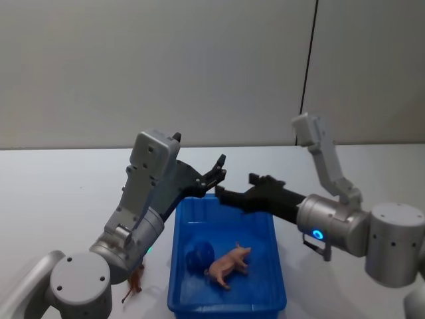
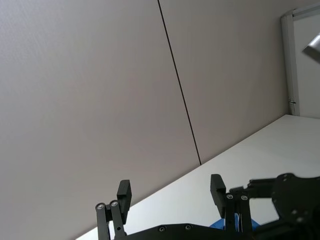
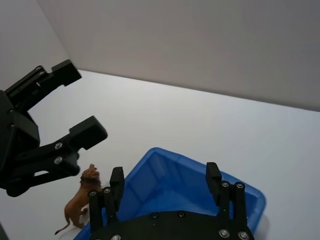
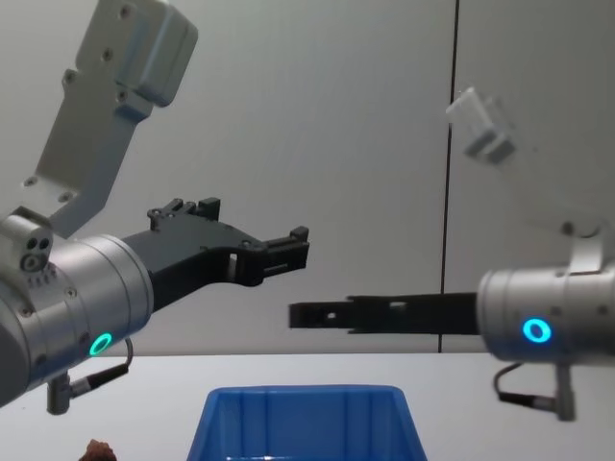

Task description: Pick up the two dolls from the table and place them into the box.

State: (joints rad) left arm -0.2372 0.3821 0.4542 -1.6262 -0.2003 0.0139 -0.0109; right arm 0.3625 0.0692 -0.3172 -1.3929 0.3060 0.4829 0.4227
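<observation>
- Over the far rim of the blue box, in the head view, you have both grippers raised, their tips close together but apart.
- Your left gripper reaches in from 8 o'clock, above the box's far left corner. The left wrist view shows its fingers spread wide with nothing between them.
- Your right gripper comes in from 3 o'clock and points toward 9 o'clock, just under the left one. Its fingers are also spread wide and hold nothing.
- Look for the brown lion toy on the white table, just outside the box's left wall. It is at about 7 o'clock from the left gripper and well below it, partly hidden behind the left arm.
- From the right wrist view you see the lion upright on its legs beside the blue wall. You cannot tell whether it touches the wall.
- Find the pink pig toy lying inside the box, at about 6 o'clock from the right gripper, on the floor toward the near wall.
- Note a dark blue rounded thing in the box at the pig's 9 o'clock, touching it or just beside it. You cannot tell what it is.
- From the chest view, both grippers hang well above the box's rim, the left higher than the right.
</observation>
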